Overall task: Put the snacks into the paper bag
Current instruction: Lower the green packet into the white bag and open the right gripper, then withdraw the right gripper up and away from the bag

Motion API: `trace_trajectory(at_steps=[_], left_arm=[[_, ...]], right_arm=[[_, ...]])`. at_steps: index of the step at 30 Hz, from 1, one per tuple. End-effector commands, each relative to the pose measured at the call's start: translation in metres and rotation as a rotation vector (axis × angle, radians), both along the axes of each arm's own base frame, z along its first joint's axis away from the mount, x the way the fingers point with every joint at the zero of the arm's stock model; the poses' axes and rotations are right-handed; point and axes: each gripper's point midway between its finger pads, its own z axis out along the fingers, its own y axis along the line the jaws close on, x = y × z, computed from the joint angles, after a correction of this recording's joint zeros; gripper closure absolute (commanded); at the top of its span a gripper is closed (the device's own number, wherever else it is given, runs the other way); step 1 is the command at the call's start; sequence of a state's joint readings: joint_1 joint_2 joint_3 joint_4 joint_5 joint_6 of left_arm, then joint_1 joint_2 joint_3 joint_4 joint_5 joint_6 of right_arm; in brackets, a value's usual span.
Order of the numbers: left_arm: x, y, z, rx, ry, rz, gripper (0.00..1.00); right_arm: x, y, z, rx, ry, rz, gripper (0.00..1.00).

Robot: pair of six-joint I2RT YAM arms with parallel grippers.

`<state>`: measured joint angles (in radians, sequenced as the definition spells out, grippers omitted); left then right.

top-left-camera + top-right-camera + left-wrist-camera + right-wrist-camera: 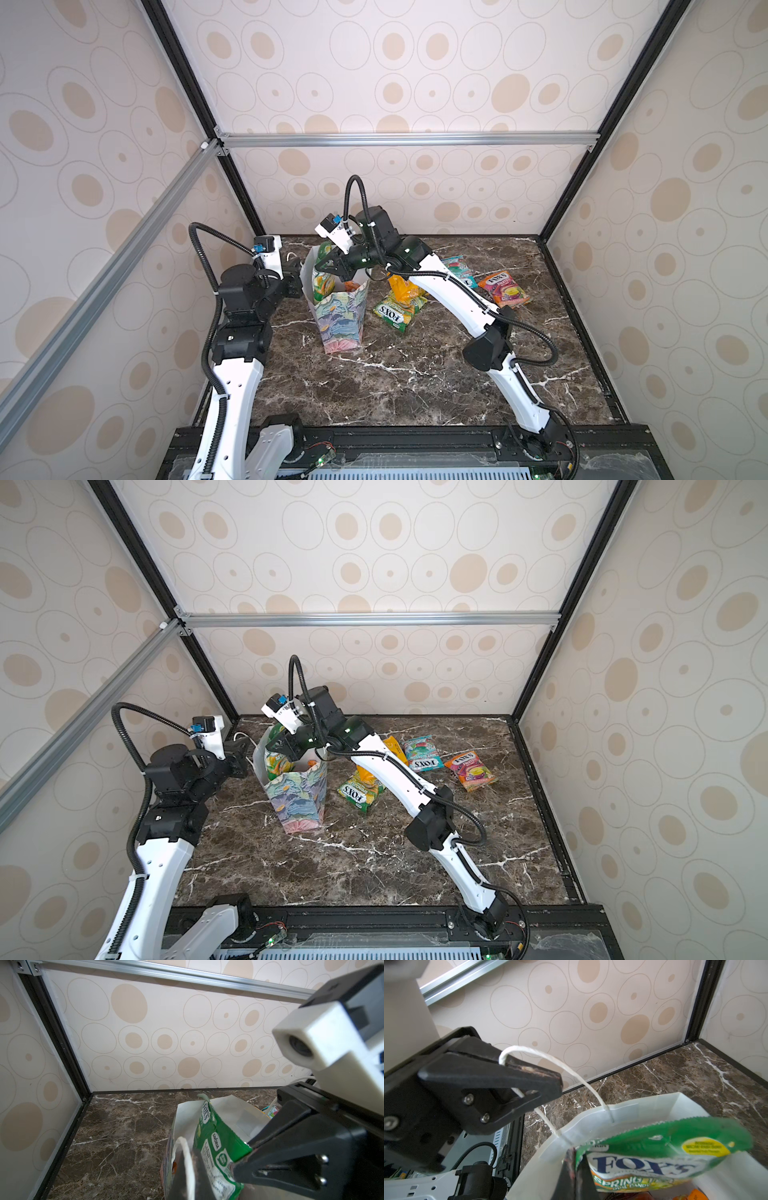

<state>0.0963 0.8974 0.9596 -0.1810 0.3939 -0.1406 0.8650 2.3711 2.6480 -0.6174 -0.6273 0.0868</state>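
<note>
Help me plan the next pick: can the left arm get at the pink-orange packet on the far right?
Probably not: the left pincer is shut on the paper bag's cord handle, and the right arm crosses the way to that packet.

green packet [643, 1167]: "FOX'S", "OVAL CANDY" | pink packet [503, 289]: "FOX'S"

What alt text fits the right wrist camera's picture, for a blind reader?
The right tool holds a green FOX'S Spring Tea candy packet at the open mouth of a white-lined paper bag, while the left tool pinches the bag's white cord handle. Brown marble table and a circle-patterned wall lie behind.
</note>
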Motion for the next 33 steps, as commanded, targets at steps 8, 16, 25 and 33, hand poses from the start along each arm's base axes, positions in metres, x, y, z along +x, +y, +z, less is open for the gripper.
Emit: trace_trajectory(at_steps=[8,16,25,33], left_arm=[[-0.004,0.002,0.026,0.026,-0.081,0.002,1.00],[-0.004,0.003,0.025,0.030,-0.076,0.010,1.00],[-0.004,0.004,0.026,0.032,-0.079,0.016,1.00],[-0.004,0.006,0.026,0.033,-0.080,0.025,1.00]], right_arm=[[-0.001,-0.004,0.009,-0.013,-0.053,-0.018,1.00],[0.000,-0.006,0.006,-0.021,-0.053,-0.025,0.89],[-0.005,-0.011,0.025,0.006,-0.073,-0.026,0.59],[-0.007,-0.013,0.032,0.016,-0.065,-0.028,0.59]])
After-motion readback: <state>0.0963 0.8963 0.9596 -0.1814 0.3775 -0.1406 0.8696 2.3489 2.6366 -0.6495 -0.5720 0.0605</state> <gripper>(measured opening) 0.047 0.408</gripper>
